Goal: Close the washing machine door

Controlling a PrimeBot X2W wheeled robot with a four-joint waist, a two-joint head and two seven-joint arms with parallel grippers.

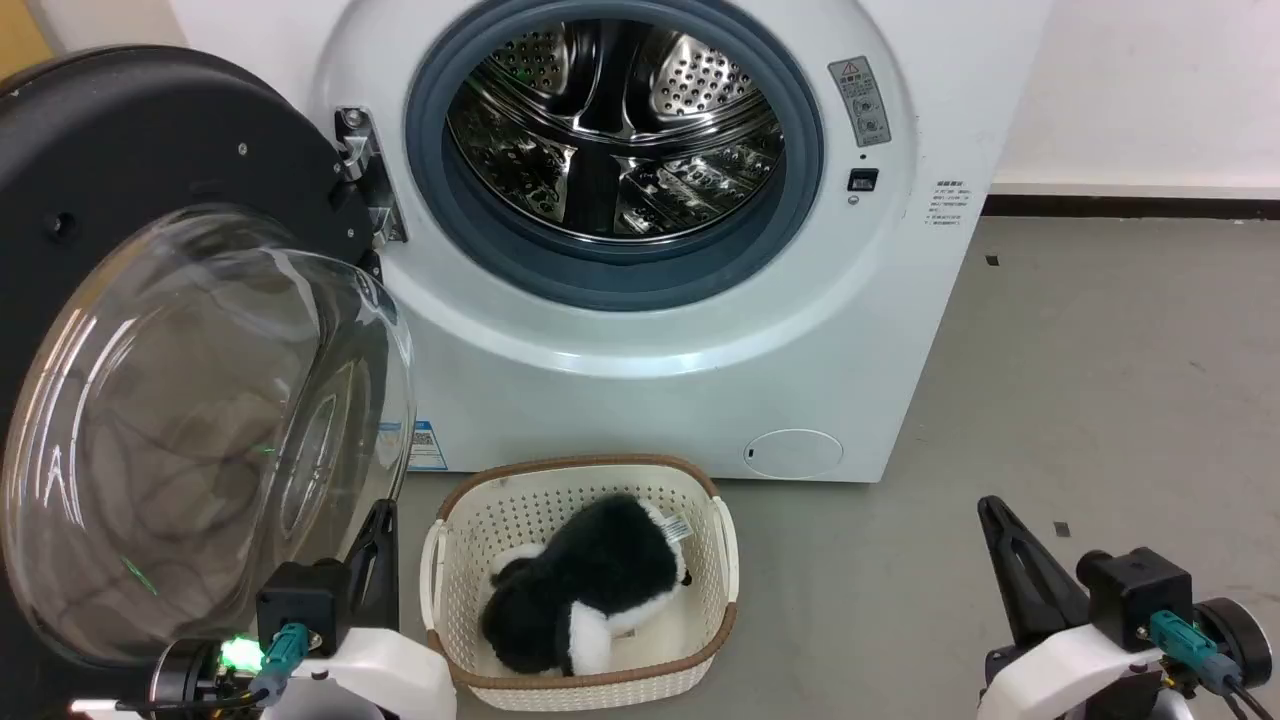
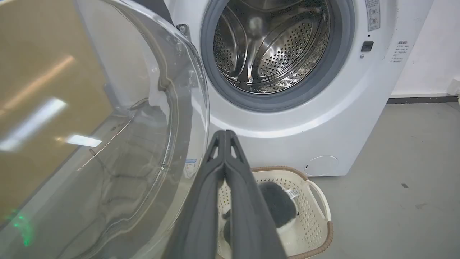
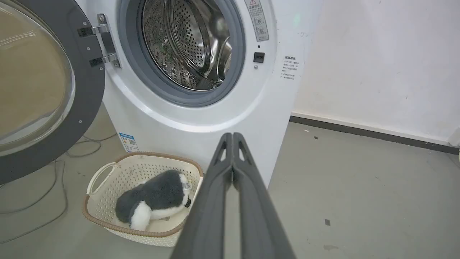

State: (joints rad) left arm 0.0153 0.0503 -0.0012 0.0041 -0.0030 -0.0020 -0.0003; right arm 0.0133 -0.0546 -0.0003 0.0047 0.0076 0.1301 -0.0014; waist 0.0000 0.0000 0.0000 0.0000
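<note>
The white washing machine stands ahead with its steel drum exposed. Its door hangs swung wide open on the left hinge, the clear glass bowl bulging toward me. My left gripper is shut and empty at the lower left, its tips just right of the glass bowl's lower edge. At the lower right, well away from the machine, my right gripper is shut with nothing in it.
A cream perforated basket with a black-and-white plush toy sits on the floor just below the machine's front. Cables trail on the floor under the door. Grey floor stretches to the right; a white wall lies behind.
</note>
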